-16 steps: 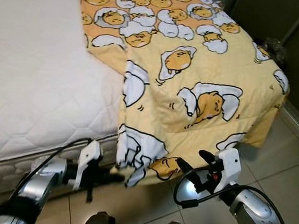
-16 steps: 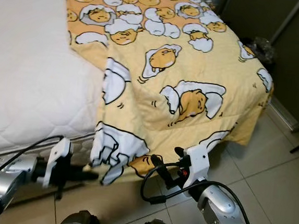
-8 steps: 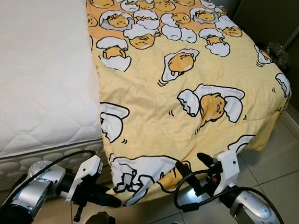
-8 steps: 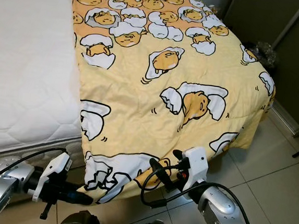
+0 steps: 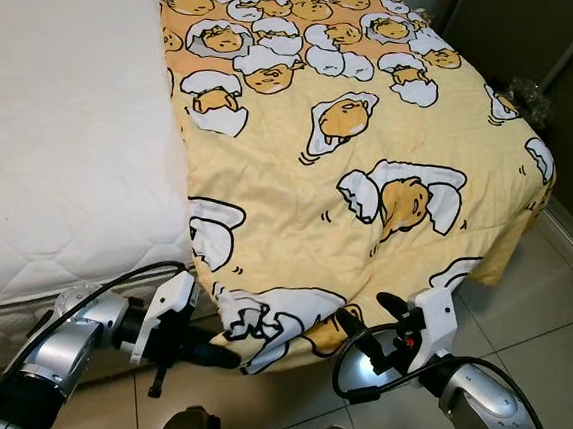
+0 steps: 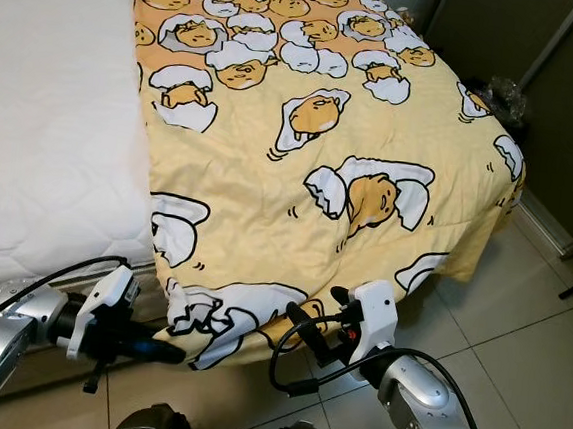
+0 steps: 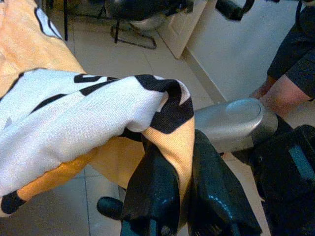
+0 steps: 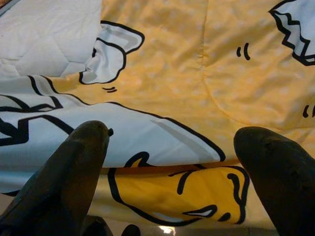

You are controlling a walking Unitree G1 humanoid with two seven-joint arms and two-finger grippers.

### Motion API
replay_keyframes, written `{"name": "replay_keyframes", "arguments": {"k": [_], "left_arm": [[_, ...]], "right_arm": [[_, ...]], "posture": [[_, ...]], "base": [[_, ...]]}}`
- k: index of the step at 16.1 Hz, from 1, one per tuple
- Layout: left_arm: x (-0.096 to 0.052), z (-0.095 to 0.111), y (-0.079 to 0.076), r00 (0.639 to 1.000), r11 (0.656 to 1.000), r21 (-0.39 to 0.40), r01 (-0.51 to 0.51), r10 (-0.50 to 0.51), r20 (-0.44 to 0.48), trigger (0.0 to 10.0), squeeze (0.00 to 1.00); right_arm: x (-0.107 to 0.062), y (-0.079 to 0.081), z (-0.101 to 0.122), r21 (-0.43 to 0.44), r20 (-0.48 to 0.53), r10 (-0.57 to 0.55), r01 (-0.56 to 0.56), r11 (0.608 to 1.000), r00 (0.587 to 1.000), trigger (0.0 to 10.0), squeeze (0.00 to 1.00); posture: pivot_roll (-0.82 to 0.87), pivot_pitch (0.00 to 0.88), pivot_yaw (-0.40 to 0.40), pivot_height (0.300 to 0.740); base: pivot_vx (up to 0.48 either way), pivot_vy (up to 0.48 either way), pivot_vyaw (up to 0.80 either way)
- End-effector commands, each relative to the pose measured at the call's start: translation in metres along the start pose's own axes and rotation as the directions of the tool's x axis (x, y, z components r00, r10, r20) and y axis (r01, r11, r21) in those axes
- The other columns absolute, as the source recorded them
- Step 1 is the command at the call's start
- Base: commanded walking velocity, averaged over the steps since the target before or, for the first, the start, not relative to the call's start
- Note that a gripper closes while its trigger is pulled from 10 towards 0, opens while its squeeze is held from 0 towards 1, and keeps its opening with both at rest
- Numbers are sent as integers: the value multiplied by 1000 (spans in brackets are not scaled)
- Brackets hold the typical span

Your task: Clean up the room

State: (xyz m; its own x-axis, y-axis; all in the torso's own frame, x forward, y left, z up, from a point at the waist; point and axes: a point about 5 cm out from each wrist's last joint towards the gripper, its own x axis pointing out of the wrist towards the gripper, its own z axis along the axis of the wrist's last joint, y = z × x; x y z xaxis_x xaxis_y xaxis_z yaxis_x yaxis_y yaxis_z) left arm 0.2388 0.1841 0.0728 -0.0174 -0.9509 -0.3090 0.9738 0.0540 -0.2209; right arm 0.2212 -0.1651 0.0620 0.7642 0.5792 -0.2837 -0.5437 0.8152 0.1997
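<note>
Currently the left gripper (image 5: 222, 355) has its fingers (image 7: 152, 191) clenched on the blanket (image 5: 372, 152) corner at the bed (image 5: 61, 155) foot. Right gripper (image 5: 367, 327) sits beside the hem, fingers spread, grasping nothing.

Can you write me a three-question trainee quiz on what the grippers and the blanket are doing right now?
1. True or false: the left gripper is shut on the corner of the yellow blanket.
2. The right gripper is: A) open, facing the blanket's hanging edge; B) shut on the blanket; C) resting on the white mattress.
3. Fill in: the uncovered part of the mattress lies on the robot's ____ side of the blanket.

Key: 1 true; 2 A; 3 left.
</note>
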Motion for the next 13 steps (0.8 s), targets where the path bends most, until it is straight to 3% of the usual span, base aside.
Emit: {"name": "replay_keyframes", "arguments": {"k": [1, 3, 4, 5, 6, 13], "left_arm": [[2, 11, 0, 1000, 999, 38, -9, 9, 4, 10000, 0], [-2, 23, -5, 1000, 998, 58, -22, 23, -4, 10000, 0], [-4, 26, -9, 1000, 998, 58, -17, 17, -4, 10000, 106], [-4, 26, -10, 1000, 998, 57, -15, 16, -5, 10000, 106], [-6, 23, -15, 1000, 999, 39, -10, 11, -28, 10000, 1000], [-11, 22, -28, 998, 999, -36, -4, 1, -62, 10000, 1000]], "right_arm": [[1, 0, 0, -3, 0, 5, -5, 1000, 1000, 10000, 0], [1, 0, -2, -1, -2, 5, -5, 1000, 1000, 10000, 0], [1, 1, -3, 1, -5, 5, -5, 1000, 1000, 10000, 0], [1, 1, -3, 2, -6, 5, -5, 1000, 1000, 10000, 0], [1, 2, -4, 3, -12, 10, -10, 1000, 1000, 10000, 0], [2, 2, -6, 4, -22, 17, -17, 1000, 1000, 10000, 0]], "posture": [[43, 95, -26, 700], [46, 100, -22, 700], [48, 100, -22, 700], [48, 100, -22, 700], [50, 101, -23, 700], [58, 98, -19, 700]], "base": [[0, 0, 0], [0, 0, 0], [0, 0, 0], [0, 0, 0], [0, 0, 0], [0, 0, 0]]}}
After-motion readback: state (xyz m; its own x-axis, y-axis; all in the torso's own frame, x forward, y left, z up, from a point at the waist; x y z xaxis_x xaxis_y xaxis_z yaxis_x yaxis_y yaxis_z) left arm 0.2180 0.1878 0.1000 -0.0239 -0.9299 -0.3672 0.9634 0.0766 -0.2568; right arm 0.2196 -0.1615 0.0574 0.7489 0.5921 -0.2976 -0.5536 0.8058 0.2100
